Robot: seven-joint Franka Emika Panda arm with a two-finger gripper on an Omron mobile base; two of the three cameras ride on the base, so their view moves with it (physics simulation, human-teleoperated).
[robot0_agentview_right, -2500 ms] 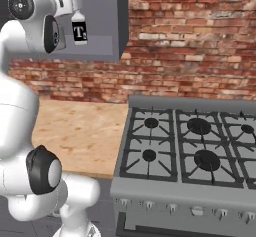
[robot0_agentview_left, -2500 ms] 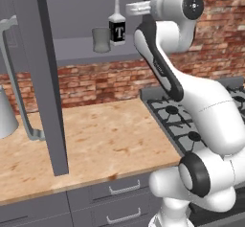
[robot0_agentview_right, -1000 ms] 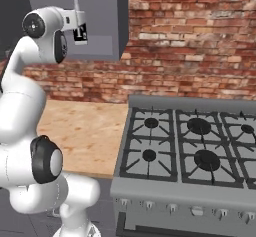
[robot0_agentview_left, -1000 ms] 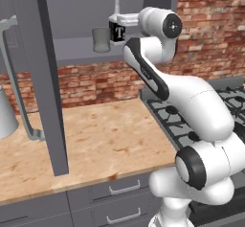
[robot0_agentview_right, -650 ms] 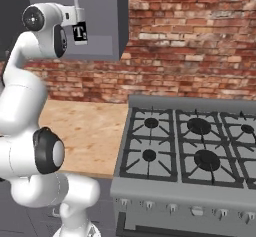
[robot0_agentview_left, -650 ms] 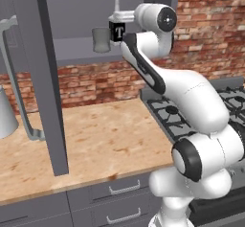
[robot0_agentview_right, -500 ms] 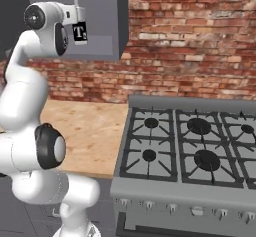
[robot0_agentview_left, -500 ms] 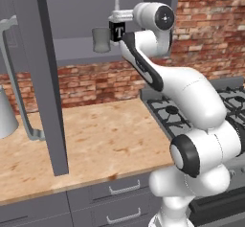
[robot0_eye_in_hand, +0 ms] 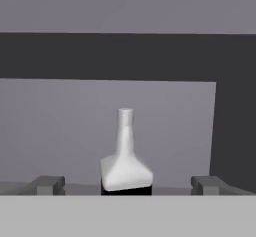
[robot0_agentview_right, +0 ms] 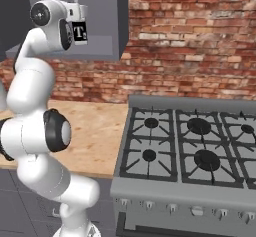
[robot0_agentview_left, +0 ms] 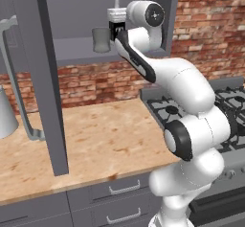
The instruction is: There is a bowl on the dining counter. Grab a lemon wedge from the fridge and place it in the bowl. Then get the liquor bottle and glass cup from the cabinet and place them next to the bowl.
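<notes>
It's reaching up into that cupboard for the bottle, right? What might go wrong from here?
Two things, probably. The open hand sits right at the liquor bottle with fingers spread wide either side; closing off-centre might tip it on the shelf. The glass cup stands close beside the bottle on the same cabinet shelf, so a sideways swing could knock it off onto the counter below.

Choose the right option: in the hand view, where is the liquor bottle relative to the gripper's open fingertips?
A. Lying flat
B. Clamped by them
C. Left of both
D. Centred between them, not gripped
D: the liquor bottle stands upright, centred between the wide-apart fingertips, untouched.
</notes>
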